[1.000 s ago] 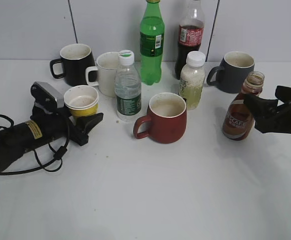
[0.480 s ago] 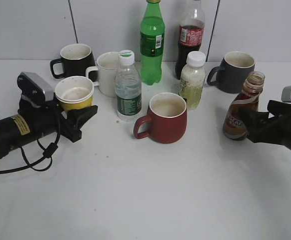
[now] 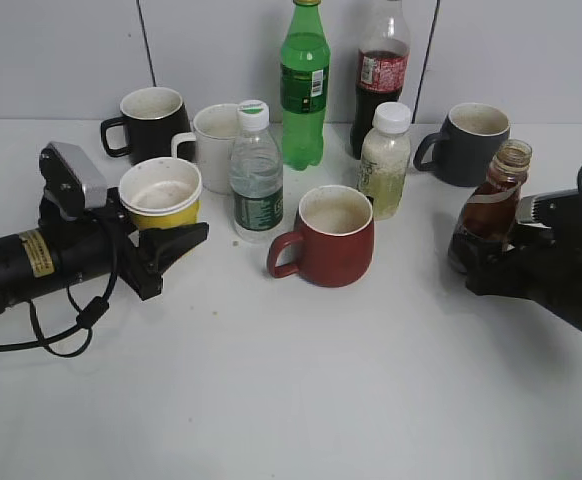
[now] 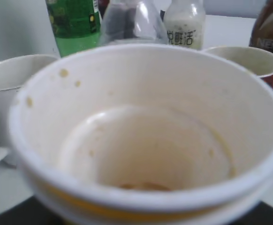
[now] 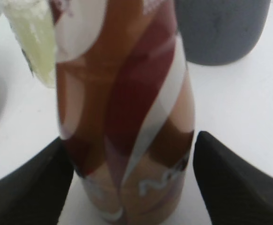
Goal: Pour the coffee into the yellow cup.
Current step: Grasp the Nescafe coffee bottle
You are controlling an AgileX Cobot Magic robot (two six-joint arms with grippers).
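- A robot test bench or lab, not a home: a bare white desk (image 3: 301, 400) fills the frame's lower part.
- Plain grey panelled wall (image 3: 61, 60) across the top, seams showing.
- Black arms with exposed cable (image 3: 66, 330) enter from left and right.
- Stained mugs and bottles stand staged mid-frame, among them a red mug (image 3: 326, 238).

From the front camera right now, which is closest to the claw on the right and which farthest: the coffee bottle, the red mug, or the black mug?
Measured from the right gripper:
1. The coffee bottle, between its fingers at the right of the table.
2. The red mug, in the middle, to the gripper's left.
3. The black mug, far back-left, beyond the yellow cup held by the left gripper.
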